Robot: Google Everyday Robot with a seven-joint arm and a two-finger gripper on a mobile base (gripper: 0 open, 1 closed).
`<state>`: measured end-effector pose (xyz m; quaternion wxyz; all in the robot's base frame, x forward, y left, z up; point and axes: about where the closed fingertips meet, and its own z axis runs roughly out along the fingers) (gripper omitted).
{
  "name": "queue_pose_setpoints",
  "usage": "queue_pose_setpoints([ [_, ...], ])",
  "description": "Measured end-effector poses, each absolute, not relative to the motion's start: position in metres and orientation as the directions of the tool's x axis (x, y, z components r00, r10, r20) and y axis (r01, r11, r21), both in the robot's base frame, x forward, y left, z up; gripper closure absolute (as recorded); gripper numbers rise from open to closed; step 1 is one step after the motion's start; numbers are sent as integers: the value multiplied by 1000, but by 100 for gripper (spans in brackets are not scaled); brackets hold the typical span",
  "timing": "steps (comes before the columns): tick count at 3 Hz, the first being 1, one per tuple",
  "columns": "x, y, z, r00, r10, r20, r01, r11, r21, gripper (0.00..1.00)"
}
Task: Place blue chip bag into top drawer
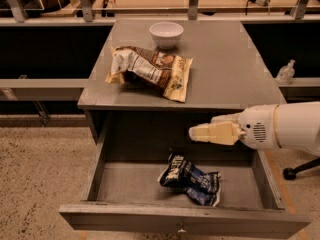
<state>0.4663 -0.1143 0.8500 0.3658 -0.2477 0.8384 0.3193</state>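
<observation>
The blue chip bag (191, 179) lies crumpled on the floor of the open top drawer (185, 223), right of its middle. The drawer is pulled far out of the grey cabinet, and its small metal pull shows at the bottom edge. My gripper (202, 127) comes in from the right on a white arm. It hovers above the drawer, just under the cabinet top's front edge, above and slightly right of the bag. Its cream fingers (215, 133) are apart, hold nothing and do not touch the bag.
On the cabinet top (230, 69) lie a larger brown, white and tan bag (150, 70) and a white bowl (166, 34) behind it. A small clear bottle (285, 73) stands on a ledge at the right. A black caster (289, 173) sits on the floor at right.
</observation>
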Motion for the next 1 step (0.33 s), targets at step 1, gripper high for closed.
queue_pose_setpoints([
  [1,461,-119,916,-470,-213,-857,-660,729,181,32],
])
